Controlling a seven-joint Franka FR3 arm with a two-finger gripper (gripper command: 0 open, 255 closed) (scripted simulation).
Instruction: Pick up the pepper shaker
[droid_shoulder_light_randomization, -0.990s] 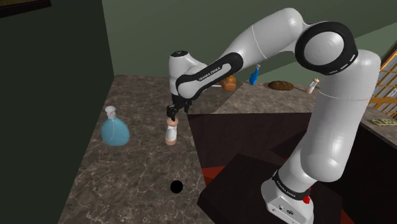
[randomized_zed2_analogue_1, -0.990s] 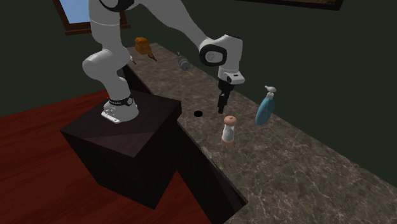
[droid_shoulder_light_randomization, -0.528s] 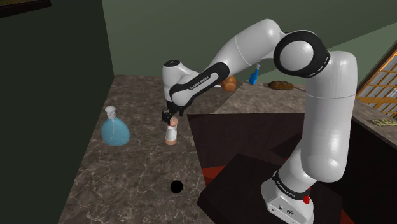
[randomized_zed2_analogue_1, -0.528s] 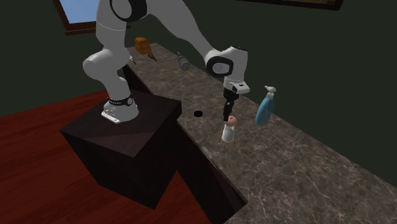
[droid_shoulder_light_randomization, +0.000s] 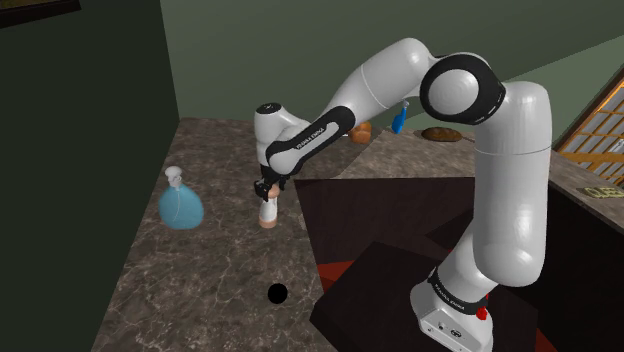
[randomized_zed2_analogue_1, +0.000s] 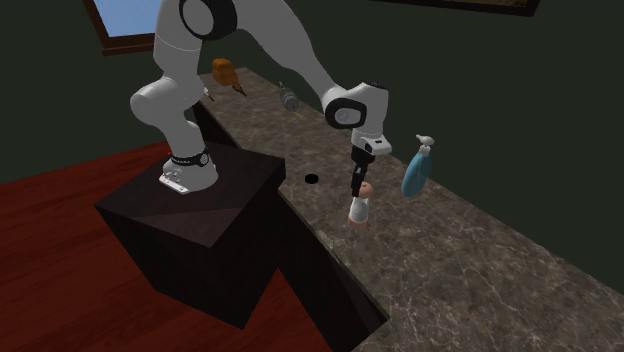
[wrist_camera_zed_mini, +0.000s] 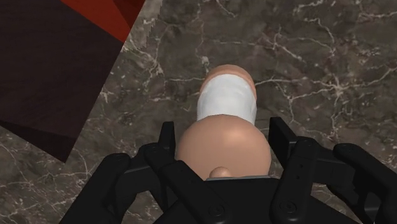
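I start with the dark, marble-veined surface (droid_shoulder_light_randomization: 200, 290), one long run of it. Over it reaches my one white arm with dark joints (droid_shoulder_light_randomization: 510, 170), rising from a single dark box stand (droid_shoulder_light_randomization: 380, 290) set against the surface's edge.

Next in size is one pale blue flask-shaped bottle with a white stopper (droid_shoulder_light_randomization: 180, 207), upright and near the work spot on the shoulder view's left, apart from everything else.

Then the task's thing: one pepper shaker with a white body and a tan domed cap and base (droid_shoulder_light_randomization: 269, 212). It stands upright on the surface, between the blue bottle and the surface's edge by the stand.

My black two-finger end effector (wrist_camera_zed_mini: 223, 127) is straight above it and pointing down, so the shaker's long axis runs in line with my approach. In the wrist view the two fingers (wrist_camera_zed_mini: 167, 137) stand apart, one on each side of the tan cap. I read the end effector as released, straddling the cap without clamping it. I judge the grasp needs no sideways correction, only a closing of the fingers and then a lift.

Smallest is one black round spot (droid_shoulder_light_randomization: 278, 293) on the surface, well clear of the shaker on the side toward the shoulder camera.
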